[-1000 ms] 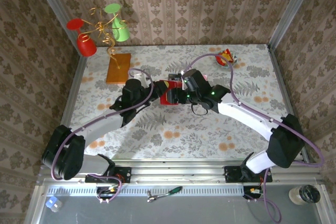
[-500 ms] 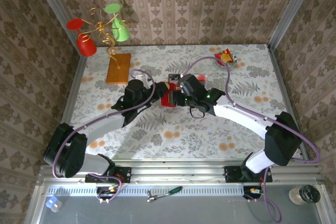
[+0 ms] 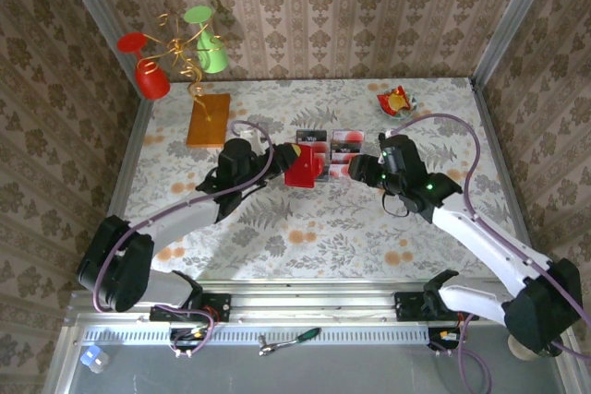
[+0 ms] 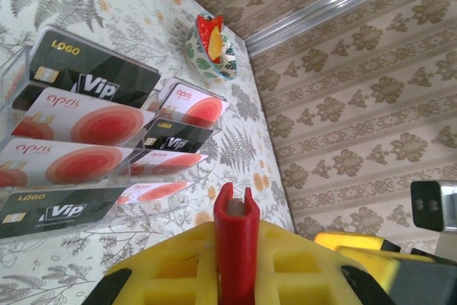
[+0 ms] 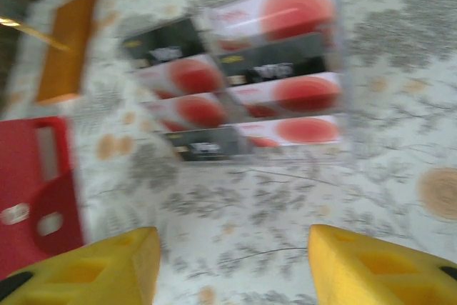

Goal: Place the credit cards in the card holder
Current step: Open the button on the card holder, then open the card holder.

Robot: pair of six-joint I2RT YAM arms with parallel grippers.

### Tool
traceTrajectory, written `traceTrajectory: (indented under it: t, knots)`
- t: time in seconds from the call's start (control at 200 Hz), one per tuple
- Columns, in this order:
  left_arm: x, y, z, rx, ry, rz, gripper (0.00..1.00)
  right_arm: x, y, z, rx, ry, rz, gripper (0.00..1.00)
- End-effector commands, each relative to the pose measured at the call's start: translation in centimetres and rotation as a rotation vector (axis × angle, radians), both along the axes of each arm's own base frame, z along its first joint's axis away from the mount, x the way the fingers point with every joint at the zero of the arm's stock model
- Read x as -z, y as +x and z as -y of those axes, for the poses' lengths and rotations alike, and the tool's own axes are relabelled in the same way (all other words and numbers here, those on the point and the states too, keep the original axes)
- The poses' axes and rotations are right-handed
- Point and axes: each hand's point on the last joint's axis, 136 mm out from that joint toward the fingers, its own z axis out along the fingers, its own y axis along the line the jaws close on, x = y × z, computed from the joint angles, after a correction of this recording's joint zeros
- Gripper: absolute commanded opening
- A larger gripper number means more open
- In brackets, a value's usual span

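Note:
The red card holder (image 3: 305, 165) stands on edge in my left gripper (image 3: 280, 160), which is shut on it. In the left wrist view its red edge (image 4: 237, 241) sits pinched between the yellow fingers (image 4: 164, 269). The credit cards (image 3: 328, 142) lie just beyond it in two columns under clear plastic, pale with red blotches and dark strips (image 4: 86, 126). My right gripper (image 3: 363, 171) hovers to the right of the holder, open and holding nothing. In the blurred right wrist view the cards (image 5: 250, 69) lie ahead of the right gripper (image 5: 232, 248) and the holder (image 5: 39, 191) is at the left.
An orange-brown block (image 3: 208, 119) lies at the back left, with a stand of red and green glasses (image 3: 175, 53) behind it. A red-yellow snack wrapper (image 3: 395, 101) sits at the back right. Metal rails edge the table (image 3: 480, 145).
My right gripper has drawn back to the right, away from the card holder it was against before. The left gripper still grips the holder, which is now fully uncovered from above.

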Motion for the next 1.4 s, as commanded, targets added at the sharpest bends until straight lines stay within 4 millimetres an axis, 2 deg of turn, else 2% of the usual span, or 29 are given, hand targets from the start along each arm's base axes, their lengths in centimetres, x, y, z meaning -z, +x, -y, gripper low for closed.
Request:
traceTrajectory:
  t: [0.0,0.095,0.225,0.33,0.47,0.58,0.855,1.145,1.395]
  knots:
    - [-4.6,0.2,0.9,0.083,-0.109,0.108,0.00,-3.0,-1.0,-5.0,-0.197,0.244,0.005,0.67]
    - [-5.4,0.2,1.2,0.115,-0.154,0.122,0.00,-4.5,-1.0,-7.6,-0.269,0.352,0.025,0.77]
    - [-5.8,0.2,1.2,0.120,-0.165,0.130,0.00,-5.4,-0.8,-10.3,-0.325,0.379,0.038,0.78]
    - [-6.1,0.1,1.1,0.118,-0.172,0.134,0.00,-4.9,0.1,-11.3,-0.316,0.369,0.035,0.76]
    - [-6.3,-0.1,0.9,0.111,-0.186,0.134,0.00,-4.1,1.8,-10.9,-0.272,0.358,0.057,0.71]
    - [-6.4,-0.1,0.7,0.103,-0.210,0.126,0.00,-3.6,2.6,-10.3,-0.254,0.388,0.065,0.59]
    - [-7.4,0.2,0.6,0.095,-0.289,0.123,0.00,-3.2,2.6,-9.4,-0.260,0.443,0.071,0.36]
    - [-8.1,0.4,0.5,0.090,-0.315,0.125,0.00,-3.8,2.2,-9.4,-0.302,0.491,0.083,0.34]
    - [-8.2,0.4,0.5,0.088,-0.334,0.123,0.00,-5.8,1.7,-9.9,-0.389,0.577,0.118,0.34]
